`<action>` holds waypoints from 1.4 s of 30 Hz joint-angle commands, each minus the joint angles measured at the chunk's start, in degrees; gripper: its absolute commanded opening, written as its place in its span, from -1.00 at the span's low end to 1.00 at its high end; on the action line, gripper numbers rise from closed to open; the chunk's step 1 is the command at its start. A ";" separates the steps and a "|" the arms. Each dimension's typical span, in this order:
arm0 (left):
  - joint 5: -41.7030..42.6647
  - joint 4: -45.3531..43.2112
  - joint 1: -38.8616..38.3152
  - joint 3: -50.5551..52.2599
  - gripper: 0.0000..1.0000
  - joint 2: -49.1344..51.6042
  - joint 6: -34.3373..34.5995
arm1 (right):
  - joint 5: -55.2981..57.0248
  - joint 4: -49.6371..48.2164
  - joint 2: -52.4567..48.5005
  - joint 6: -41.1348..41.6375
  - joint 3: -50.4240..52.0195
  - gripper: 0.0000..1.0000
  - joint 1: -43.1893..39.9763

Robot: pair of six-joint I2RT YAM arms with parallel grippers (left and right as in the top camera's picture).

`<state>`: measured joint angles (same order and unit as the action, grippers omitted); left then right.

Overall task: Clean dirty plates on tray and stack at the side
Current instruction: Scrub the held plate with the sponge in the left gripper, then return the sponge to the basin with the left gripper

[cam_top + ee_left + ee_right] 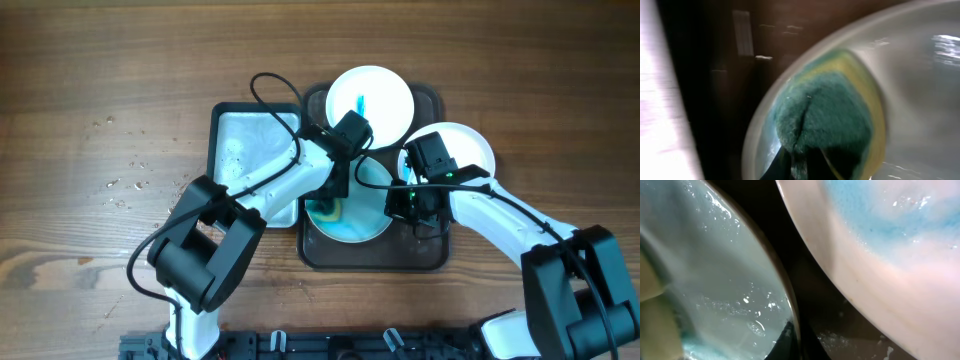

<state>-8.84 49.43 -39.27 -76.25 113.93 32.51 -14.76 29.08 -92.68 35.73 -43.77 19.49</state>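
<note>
Three white plates lie on the dark brown tray (425, 255). The far plate (385, 90) has a blue smear. The right plate (470, 145) also shows in the right wrist view (880, 255), smeared blue. The centre plate (365, 225) is wet and bluish. My left gripper (325, 205) is shut on a green and yellow sponge (825, 120) that presses on the centre plate's left side (920, 90). My right gripper (405, 205) is shut on that plate's right rim (787, 305), one finger on each side.
A white rectangular tray (245, 150) with a dark rim stands against the brown tray's left edge. Water drops lie on the wooden table to the left. Both arms cross over the tray's middle.
</note>
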 commanded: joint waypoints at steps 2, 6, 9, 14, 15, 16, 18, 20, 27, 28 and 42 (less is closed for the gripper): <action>-17.14 1.88 2.12 3.17 -0.92 2.32 1.57 | 6.43 1.64 -3.28 -1.25 2.36 -0.91 0.15; -1.07 -3.80 2.10 3.17 -0.92 2.32 1.55 | 6.45 1.62 -3.28 -1.27 2.36 -0.91 0.15; 18.97 -11.06 2.08 3.17 -0.92 2.54 1.55 | 6.47 1.64 -3.28 -1.36 2.36 -0.91 0.15; 34.58 -19.85 0.09 3.19 -0.92 3.98 2.27 | 6.32 1.64 -3.28 -2.75 2.36 -0.91 0.15; 34.56 -20.76 -0.81 3.19 -0.91 4.42 2.99 | 6.25 1.73 -3.28 -2.78 2.36 -0.91 0.15; 34.67 -21.70 -1.55 3.19 -0.88 4.85 3.26 | 6.25 1.75 -3.28 -2.78 2.36 -0.91 0.15; 35.26 -23.67 -3.21 3.19 -0.81 5.92 3.43 | 6.25 1.75 -3.28 -2.75 2.36 -0.91 0.15; 35.43 -25.11 -4.68 3.17 -0.78 6.95 3.54 | 6.25 1.77 -3.28 -2.73 2.36 -0.91 0.15; 36.81 -22.23 -5.01 3.17 -0.92 7.48 0.66 | 6.25 1.81 -3.28 -2.73 2.36 -0.91 0.15; 36.30 -20.72 -4.52 3.17 -0.92 7.48 0.68 | 6.25 1.81 -3.28 -2.73 2.36 -0.91 0.15; 0.11 -2.64 6.73 3.17 -0.92 1.55 0.74 | 6.25 1.81 -3.28 -2.69 2.36 -0.91 0.15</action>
<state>12.40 44.45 -36.10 -75.88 114.83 33.80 -15.03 29.52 -92.75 33.95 -43.88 19.90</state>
